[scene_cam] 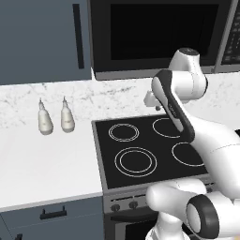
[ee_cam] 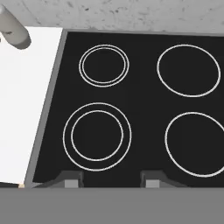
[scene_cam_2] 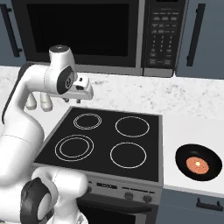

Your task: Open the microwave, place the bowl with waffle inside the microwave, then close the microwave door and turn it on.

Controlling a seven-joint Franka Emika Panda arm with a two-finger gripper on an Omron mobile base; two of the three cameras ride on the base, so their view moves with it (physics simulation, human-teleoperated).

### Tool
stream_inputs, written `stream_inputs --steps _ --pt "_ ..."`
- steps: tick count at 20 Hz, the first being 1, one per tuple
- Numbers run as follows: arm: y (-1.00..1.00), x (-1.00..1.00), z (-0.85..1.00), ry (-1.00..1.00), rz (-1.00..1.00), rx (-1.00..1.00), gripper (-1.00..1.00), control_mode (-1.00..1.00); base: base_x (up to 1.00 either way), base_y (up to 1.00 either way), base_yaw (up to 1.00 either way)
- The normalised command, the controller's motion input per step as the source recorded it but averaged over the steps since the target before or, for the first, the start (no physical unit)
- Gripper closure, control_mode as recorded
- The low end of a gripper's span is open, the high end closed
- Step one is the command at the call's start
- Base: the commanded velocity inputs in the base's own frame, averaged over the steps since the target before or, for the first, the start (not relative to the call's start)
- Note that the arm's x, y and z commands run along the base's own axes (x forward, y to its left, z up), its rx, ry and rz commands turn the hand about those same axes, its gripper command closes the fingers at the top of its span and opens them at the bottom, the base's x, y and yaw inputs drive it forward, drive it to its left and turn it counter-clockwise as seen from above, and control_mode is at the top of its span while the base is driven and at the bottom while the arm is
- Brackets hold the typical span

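I see my gripper (ee_cam: 111, 178) part-open, seemingly empty, over the cooktop (ee_cam: 140, 109), bowl (scene_cam_2: 198, 162) at 3 o'clock.

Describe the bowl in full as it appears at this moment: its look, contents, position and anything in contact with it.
The bowl is small, round, shallow and black, with a smooth, slightly glossy look. It holds a round orange-brown waffle with a pale spot at its centre. It sits upright on the white counter to the right of the cooktop, apart from its edge. Nothing but the counter touches it; the gripper hangs over the cooktop's far left.
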Motion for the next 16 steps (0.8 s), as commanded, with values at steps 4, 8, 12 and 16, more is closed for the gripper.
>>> stream_inputs --steps 4,8,12,16 --pt "-0.19 -0.36 0.04 -0.11 0.01 0.01 -1.0 -1.0 0.0 0.0 0.0" --pt "-0.63 -0.77 0.26 -0.41 0.03 0.0 -1.0 -1.0 0.0 0.0 0.0" --pt "-0.6 -0.54 0.65 -0.5 0.0 0.0 -1.0 -1.0 0.0 0.0 0.0" --pt "-0.42 -0.08 0.71 -0.43 -0.05 0.0 -1.0 -1.0 0.0 0.0 0.0"
